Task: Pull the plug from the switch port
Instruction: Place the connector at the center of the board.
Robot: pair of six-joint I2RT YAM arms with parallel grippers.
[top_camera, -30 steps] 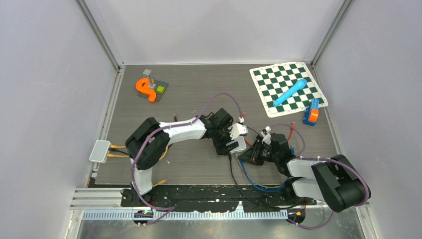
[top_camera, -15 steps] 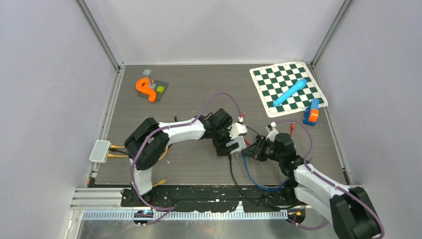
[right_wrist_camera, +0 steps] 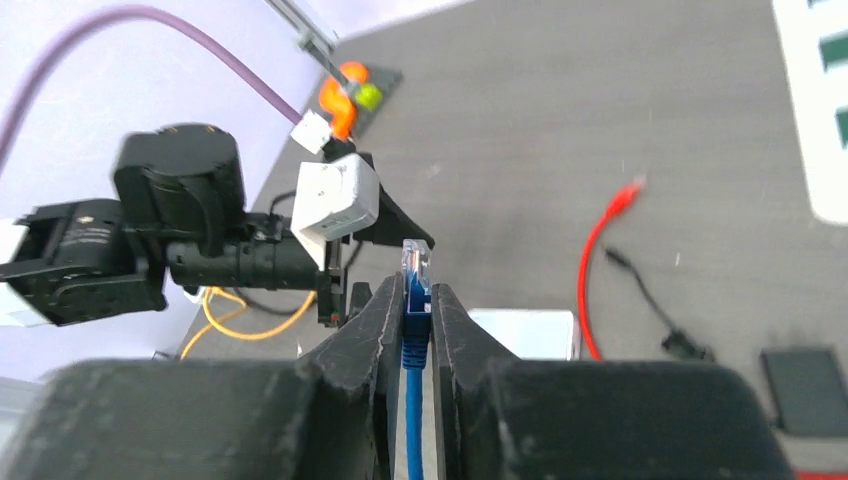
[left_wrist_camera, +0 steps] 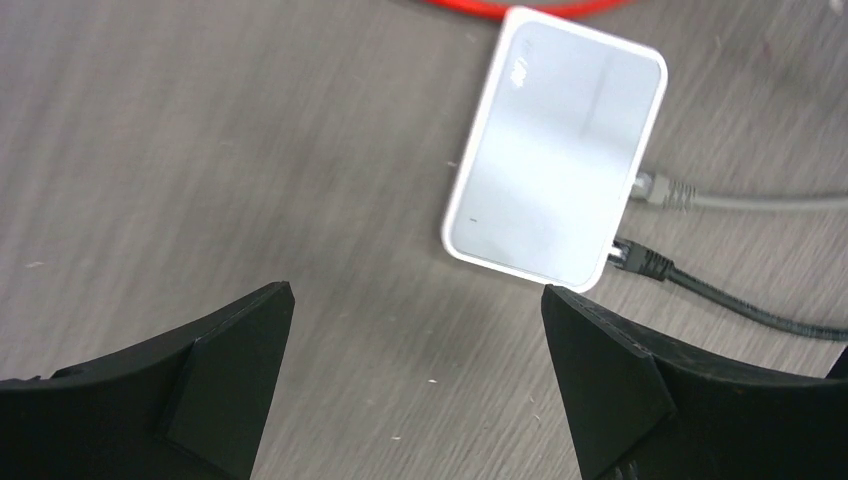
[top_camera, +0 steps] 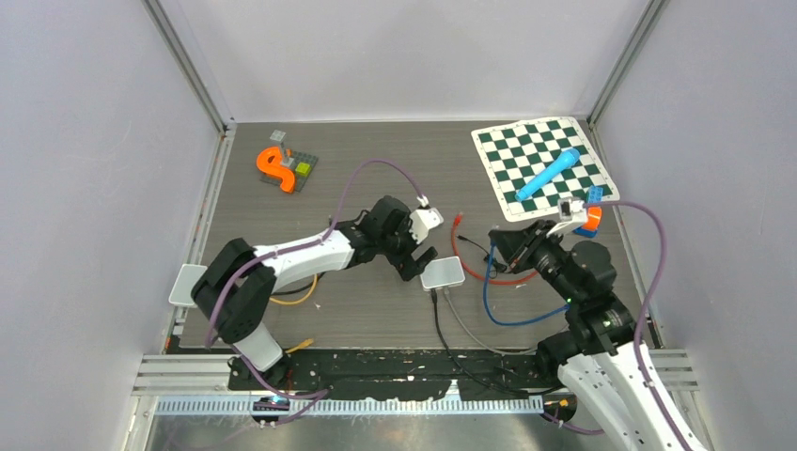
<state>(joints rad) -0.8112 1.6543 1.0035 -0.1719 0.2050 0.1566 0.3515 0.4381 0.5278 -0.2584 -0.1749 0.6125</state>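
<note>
The plug (right_wrist_camera: pixel 414 262), a clear tip on a blue cable (top_camera: pixel 486 296), is sitting clamped between the fingers of your right gripper (right_wrist_camera: pixel 412 300). It is held up in the air, well apart from the white switch (left_wrist_camera: pixel 555 205), which is lying flat on the table (top_camera: pixel 376 169). Judging from that gap, you are past the pull itself and are now carrying the freed plug clear.

Your left gripper (left_wrist_camera: pixel 415 330) is hovering just beside the switch with its jaws spread wide, gripping nothing, so nothing is bracing the box. A grey cable (left_wrist_camera: pixel 760 200) and a black cable (left_wrist_camera: pixel 720 295) are sitting in the ports on its near edge.

What you are facing next is probably the put-down. Lower the plug onto bare table away from the switch, keep the blue loop from dragging across those two seated cables or the red cable (right_wrist_camera: pixel 595 270), and only then let the right fingers part.
</note>
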